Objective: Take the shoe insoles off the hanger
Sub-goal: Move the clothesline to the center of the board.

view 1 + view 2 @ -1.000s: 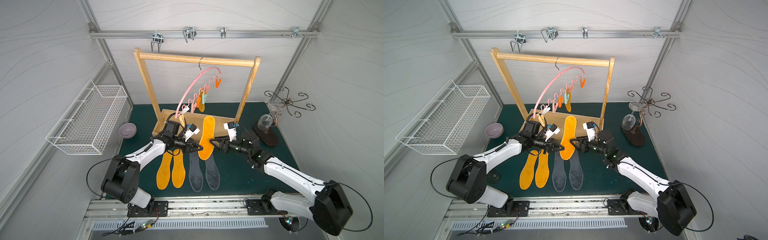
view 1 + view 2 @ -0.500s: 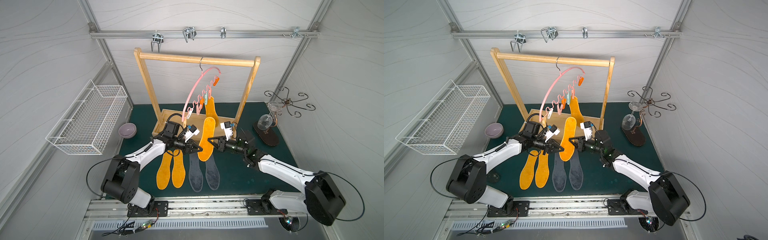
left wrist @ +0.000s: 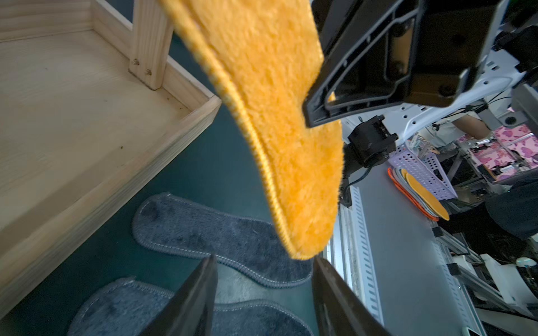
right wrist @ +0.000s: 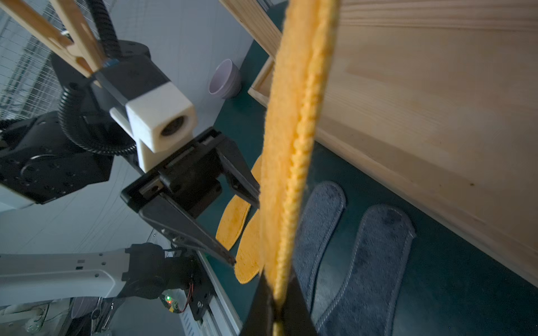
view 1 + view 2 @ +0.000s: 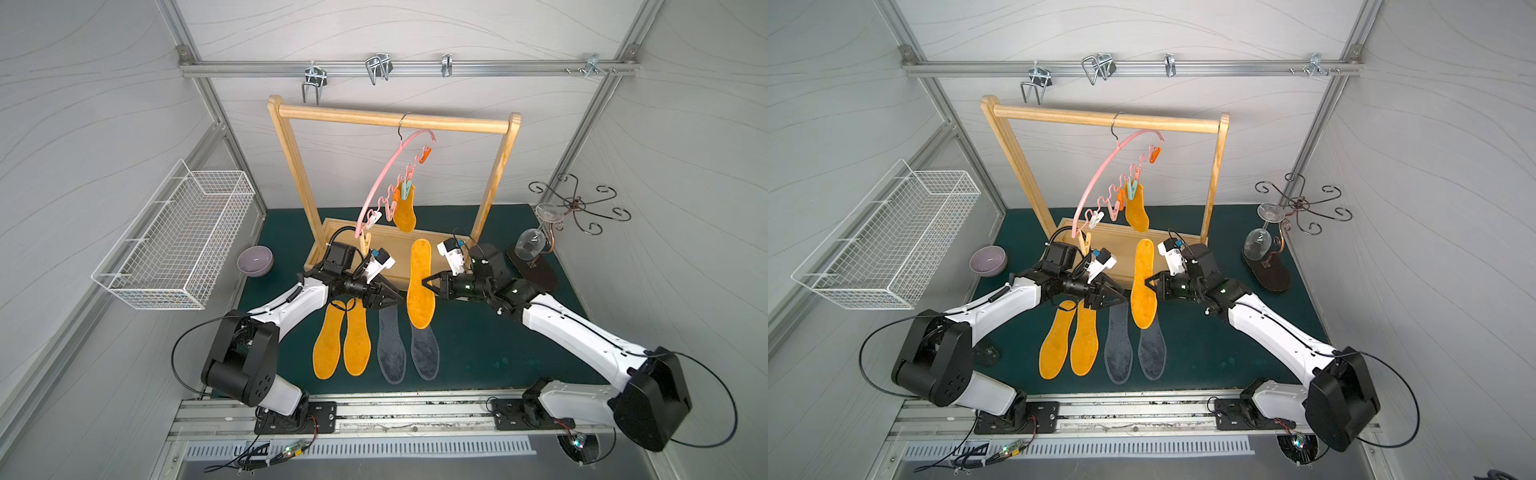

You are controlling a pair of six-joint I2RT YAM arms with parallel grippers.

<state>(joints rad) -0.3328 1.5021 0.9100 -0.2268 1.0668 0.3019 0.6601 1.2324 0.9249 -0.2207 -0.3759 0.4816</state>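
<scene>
My right gripper (image 5: 428, 286) is shut on the edge of an orange insole (image 5: 419, 282), holding it upright above the mat; the wrist view shows the jaws pinching that insole (image 4: 291, 145). My left gripper (image 5: 392, 297) stands open just beside it, touching nothing, and its fingers (image 3: 201, 296) frame the insole's tip (image 3: 279, 116). The pink hanger (image 5: 388, 183) hangs tilted from the rack with one orange insole (image 5: 405, 212) clipped on. Two orange insoles (image 5: 343, 338) and two grey ones (image 5: 392, 345) lie flat on the green mat.
The wooden rack (image 5: 390, 120) with its tray base stands behind the grippers. A white wire basket (image 5: 174, 241) is on the left wall, with a purple bowl (image 5: 254, 259) below it. A wine glass (image 5: 530, 245) hangs from a metal stand (image 5: 575, 203) at the right.
The right gripper closed on the orange insole and the left gripper, which had held it, opened. The hanger with its clipped insole swung a little.
</scene>
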